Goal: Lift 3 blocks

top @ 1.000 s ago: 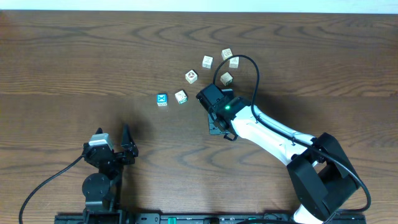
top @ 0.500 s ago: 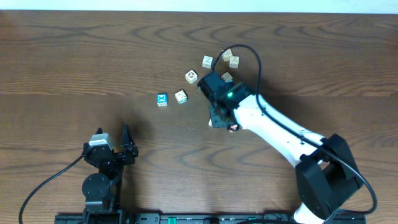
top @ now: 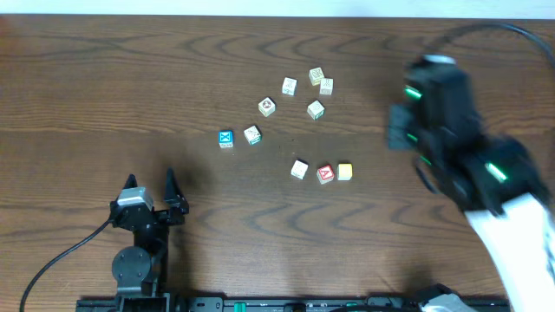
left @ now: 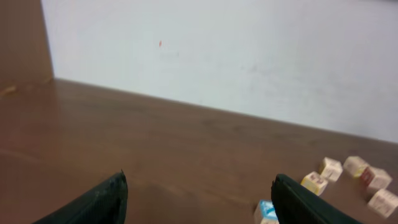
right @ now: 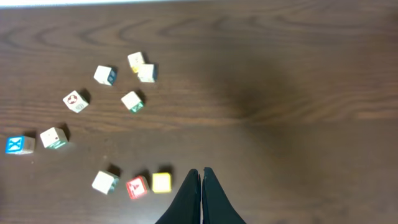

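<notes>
Right fingers (right: pixel 190 196) are pressed together, empty, well apart from the blocks; left fingers (left: pixel 102 200) are spread wide, empty. Cream block (top: pixel 299 169), red "A" block (top: pixel 325 173) and pale yellow block (top: pixel 345 171) are laid in a row on the desk (top: pixel 130 87); none is raised, so all lifting is judged outstanding.

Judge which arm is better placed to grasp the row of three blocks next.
Right, probably. The right pincer, shut, looks down on the cream block, red A block and yellow block well below its tips, though it must open first. The left pincer, open, sits farther off, front-left.
</notes>
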Robot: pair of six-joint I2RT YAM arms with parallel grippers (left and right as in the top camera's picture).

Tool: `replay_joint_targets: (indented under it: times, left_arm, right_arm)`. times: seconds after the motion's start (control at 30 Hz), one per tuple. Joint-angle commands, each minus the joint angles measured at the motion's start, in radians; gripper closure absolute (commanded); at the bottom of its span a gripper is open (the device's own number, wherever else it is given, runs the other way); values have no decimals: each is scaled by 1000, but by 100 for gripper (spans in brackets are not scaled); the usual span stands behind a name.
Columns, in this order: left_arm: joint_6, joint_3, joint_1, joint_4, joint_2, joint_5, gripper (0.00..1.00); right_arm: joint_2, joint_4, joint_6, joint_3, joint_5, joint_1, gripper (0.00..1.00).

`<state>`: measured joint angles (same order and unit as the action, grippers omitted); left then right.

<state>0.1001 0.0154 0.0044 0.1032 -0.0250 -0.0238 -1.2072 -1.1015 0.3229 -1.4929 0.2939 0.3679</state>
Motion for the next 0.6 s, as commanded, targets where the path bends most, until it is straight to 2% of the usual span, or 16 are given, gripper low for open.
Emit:
replay_joint_targets:
  times: [0.0,0.1,0.3,0.57]
  left_arm:
    - [-18,43,-3,16,0,106,26]
    - [-18,135,-3,-54,0,192,25]
    - [-74,443,-3,-473,0,196,26]
    - [-104,796,-3,-838,0,196,25]
  right_arm:
    - [126,-62,-48,18,22,-22,99]
    - [232,-125,-47,53,31,-22,97]
    - [402,-174,50,201,26,-22,93]
    - [461,-48,132,480,-144,-22,93]
